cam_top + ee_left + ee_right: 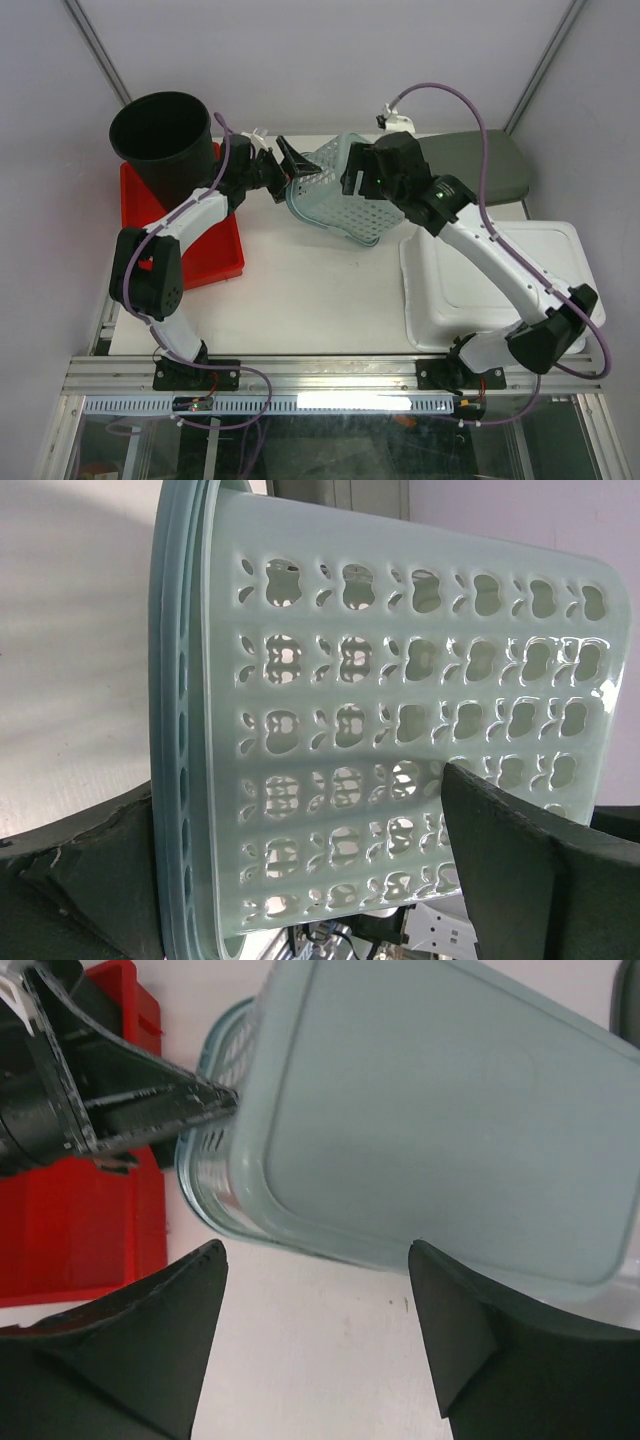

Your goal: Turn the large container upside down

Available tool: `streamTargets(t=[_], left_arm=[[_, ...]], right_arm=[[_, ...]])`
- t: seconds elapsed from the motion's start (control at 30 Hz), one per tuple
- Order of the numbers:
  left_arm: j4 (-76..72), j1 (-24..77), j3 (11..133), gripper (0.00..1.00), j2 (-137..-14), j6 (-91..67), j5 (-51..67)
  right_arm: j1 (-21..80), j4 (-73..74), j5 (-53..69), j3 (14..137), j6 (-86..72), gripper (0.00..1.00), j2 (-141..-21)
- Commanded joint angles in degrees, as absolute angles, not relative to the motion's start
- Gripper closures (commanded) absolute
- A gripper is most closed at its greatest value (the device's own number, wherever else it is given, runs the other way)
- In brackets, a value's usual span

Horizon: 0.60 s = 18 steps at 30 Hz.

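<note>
The large container is a pale green perforated basket [345, 195] lying tilted on its side mid-table, its rim toward the left and its solid bottom [450, 1110] toward the right. My left gripper [290, 172] is open beside the rim, and one finger touches the rim edge. In the left wrist view the basket's side wall [400, 680] fills the space between the spread fingers [520, 870]. My right gripper [318, 1250] is open and empty, hovering just off the basket's bottom without touching it.
A black bucket [160, 135] stands at the back left on a red tray [215, 255]. A white tray [480, 290] lies at the right, and a dark grey lid [485, 165] lies behind it.
</note>
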<state>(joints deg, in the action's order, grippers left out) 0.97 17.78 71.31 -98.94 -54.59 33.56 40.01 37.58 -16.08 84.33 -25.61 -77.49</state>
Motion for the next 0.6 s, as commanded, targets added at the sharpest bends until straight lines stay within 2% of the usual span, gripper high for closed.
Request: streamTargets(t=[0.0, 0.2, 0.3, 0.43, 0.57], left_arm=[[5.84, 19.05, 69.87, 0.01, -97.44, -47.40, 32.07], [5.76, 19.36, 69.86, 0.01, -96.51, -47.33, 32.42], [5.81, 19.42, 69.88, 0.01, -95.83, -47.31, 32.37], [5.88, 19.46, 69.83, 0.01, -94.82, -47.27, 32.06], [5.72, 19.44, 70.31, 0.01, -94.58, -47.50, 33.22]], right_arm=[[41.28, 34.10, -21.02, 92.16, -28.06, 0.23, -81.50], [42.24, 34.86, -25.28, 97.68, -28.36, 0.26, -87.29], [42.43, 37.60, -29.38, 99.44, -28.08, 0.31, -89.49], [42.37, 37.42, -31.58, 97.01, -26.74, 0.40, -88.67], [42.36, 36.78, -31.20, 93.65, -26.19, 0.44, -87.07]])
